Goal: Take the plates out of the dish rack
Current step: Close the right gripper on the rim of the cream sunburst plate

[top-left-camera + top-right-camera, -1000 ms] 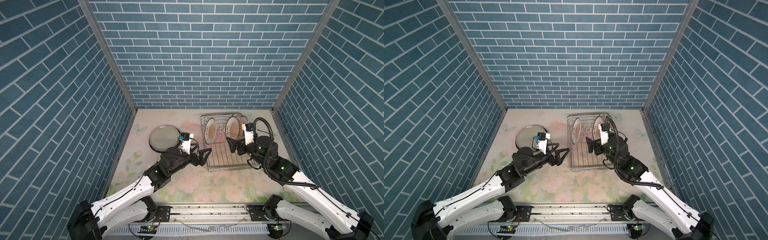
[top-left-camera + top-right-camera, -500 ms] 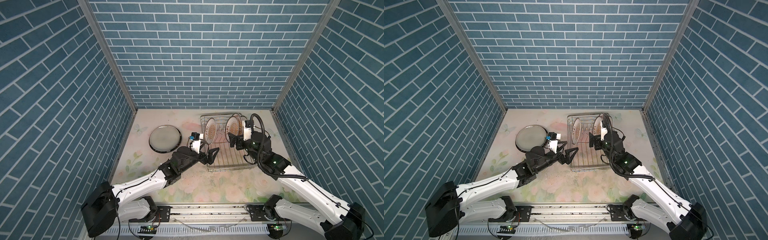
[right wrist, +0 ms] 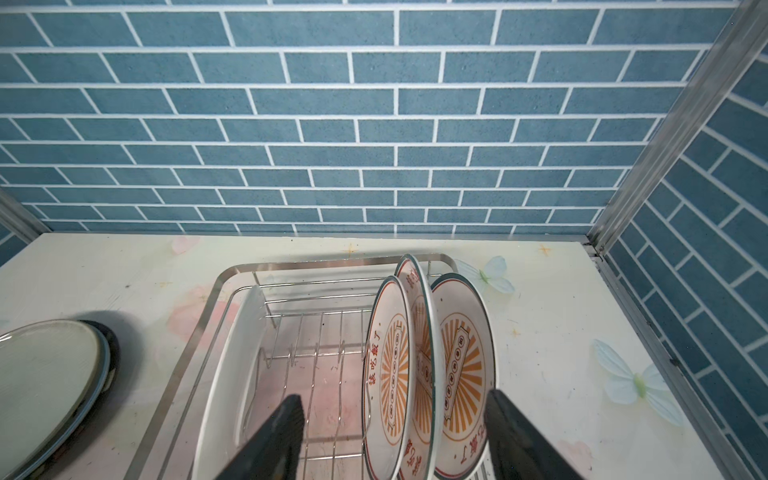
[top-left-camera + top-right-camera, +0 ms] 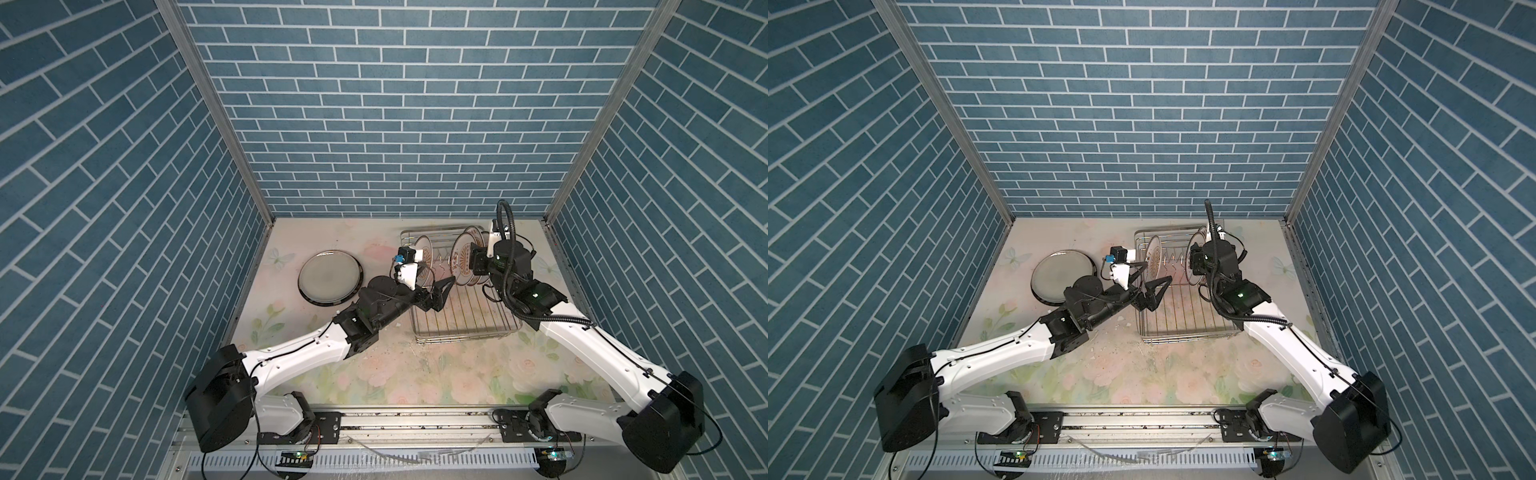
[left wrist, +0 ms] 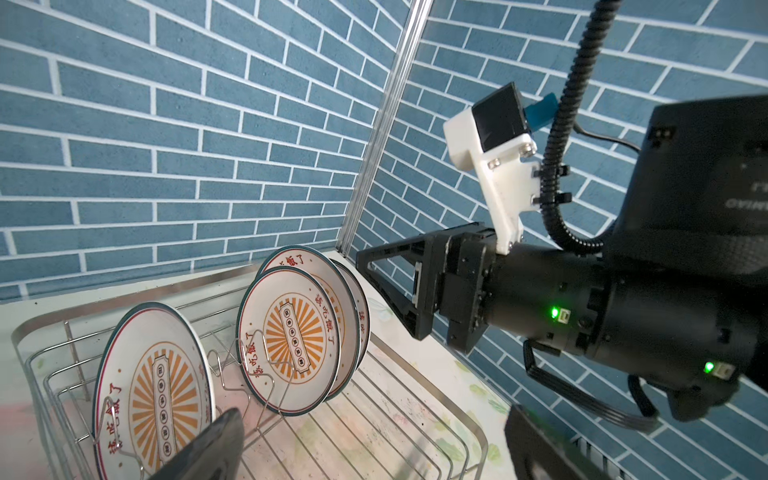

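The silver wire dish rack (image 4: 465, 332) (image 4: 1187, 336) stands at the back right of the table. One sunburst plate (image 5: 158, 382) (image 4: 1154, 257) stands alone in its left prongs. Three more sunburst plates (image 3: 390, 365) (image 4: 463, 257) stand close together on its right. My right gripper (image 3: 395, 399) (image 4: 473, 264) is open and points toward these three, with nothing between its fingers yet. My left gripper (image 5: 374, 419) (image 4: 434, 297) hangs open over the rack's left part, near the single plate, with nothing between its fingers. A grey dark-rimmed plate (image 4: 330, 276) (image 3: 45, 382) lies flat on the table left of the rack.
Blue tiled walls close in the table at the back and on both sides. The right wall runs close to the rack. The two arms meet over the rack, a short way apart. The floral tabletop (image 4: 415, 374) stretches in front of the rack.
My left gripper has swung right, from beside the grey plate to over the rack. My right gripper has moved forward toward the three right-hand plates, and its fingers have drawn somewhat closer together.
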Motion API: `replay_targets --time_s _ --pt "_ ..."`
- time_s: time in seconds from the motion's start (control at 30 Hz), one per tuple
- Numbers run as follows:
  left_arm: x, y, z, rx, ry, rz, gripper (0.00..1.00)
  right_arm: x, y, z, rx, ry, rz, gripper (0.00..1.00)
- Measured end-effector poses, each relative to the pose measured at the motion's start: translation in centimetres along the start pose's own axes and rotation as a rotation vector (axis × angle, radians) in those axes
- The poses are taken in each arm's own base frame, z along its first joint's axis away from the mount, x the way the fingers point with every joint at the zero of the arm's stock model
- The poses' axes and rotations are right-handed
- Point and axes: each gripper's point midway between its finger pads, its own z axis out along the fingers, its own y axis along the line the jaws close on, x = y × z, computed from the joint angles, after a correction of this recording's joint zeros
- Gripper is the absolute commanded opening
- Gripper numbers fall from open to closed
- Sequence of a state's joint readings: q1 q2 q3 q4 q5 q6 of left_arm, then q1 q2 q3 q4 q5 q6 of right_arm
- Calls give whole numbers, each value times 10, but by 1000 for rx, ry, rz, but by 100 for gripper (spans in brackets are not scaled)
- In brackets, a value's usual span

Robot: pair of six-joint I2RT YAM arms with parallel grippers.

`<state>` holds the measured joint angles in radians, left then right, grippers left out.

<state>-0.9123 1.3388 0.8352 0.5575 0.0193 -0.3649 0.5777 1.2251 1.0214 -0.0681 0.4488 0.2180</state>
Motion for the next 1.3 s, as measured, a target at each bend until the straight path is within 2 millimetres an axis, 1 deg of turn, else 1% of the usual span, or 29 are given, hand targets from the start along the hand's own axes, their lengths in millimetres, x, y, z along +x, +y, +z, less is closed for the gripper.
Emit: replay_targets --time_s 0.07,0.17,0.27,0.43,0.47,0.53,0.67,0.83,0.9,0.93,1.1,1.3 --pt "7 3 7 -7 21 11 100 0 -6 9 23 11 -4 56" --pt "17 5 18 -13 56 22 100 4 -19 25 56 45 -2 50" --pt "20 5 28 -8 72 24 100 11 -26 39 73 80 -3 48" --pt "20 14 34 -6 74 14 100 21 -27 58 78 122 -9 44" --pt "21 16 35 -10 73 13 100 22 -27 61 78 129 -10 40" --pt "23 19 37 -15 72 13 100 26 -25 67 67 144 -10 37" --pt "33 24 45 -23 93 11 100 32 -26 75 57 165 -7 36" --pt "39 26 51 -28 105 10 100 36 -26 83 60 180 -9 29" --pt "40 27 52 -29 105 7 100 38 -25 86 59 188 -11 22" --pt "40 27 52 -30 104 4 100 40 -25 88 58 193 -15 20" --pt "40 27 53 -33 100 -12 100 46 -23 98 67 212 -19 20" --pt "31 24 53 -19 60 -36 100 53 -28 102 99 226 -30 20"
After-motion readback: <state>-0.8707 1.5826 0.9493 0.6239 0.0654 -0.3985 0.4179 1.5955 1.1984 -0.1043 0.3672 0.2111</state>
